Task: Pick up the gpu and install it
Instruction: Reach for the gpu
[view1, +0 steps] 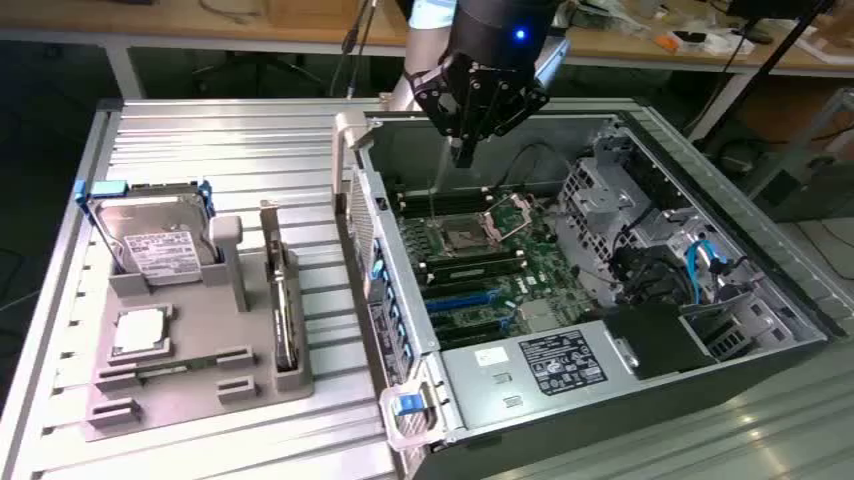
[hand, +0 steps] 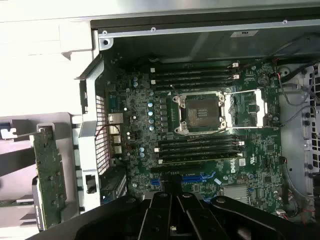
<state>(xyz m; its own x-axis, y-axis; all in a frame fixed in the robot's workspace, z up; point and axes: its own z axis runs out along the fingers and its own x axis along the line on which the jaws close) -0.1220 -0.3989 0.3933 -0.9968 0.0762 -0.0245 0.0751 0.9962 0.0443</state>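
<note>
Gpu (view1: 282, 300) upright in grey holder (view1: 200, 392) | pincer (view1: 463, 152) closed over case (view1: 567, 133)

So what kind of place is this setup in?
Probably a robotics lab or workshop: an open computer case with its motherboard exposed sits on a slatted metal table, a grey fixture beside it holds the gpu and a hard drive, and a cluttered workbench behind.

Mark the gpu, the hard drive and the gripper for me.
gpu (view1: 284, 310): exterior view, upper edge of the upright card.
hard drive (view1: 163, 248): exterior view, its white label.
gripper (view1: 463, 156): exterior view, tip of its shut fingers.
</note>
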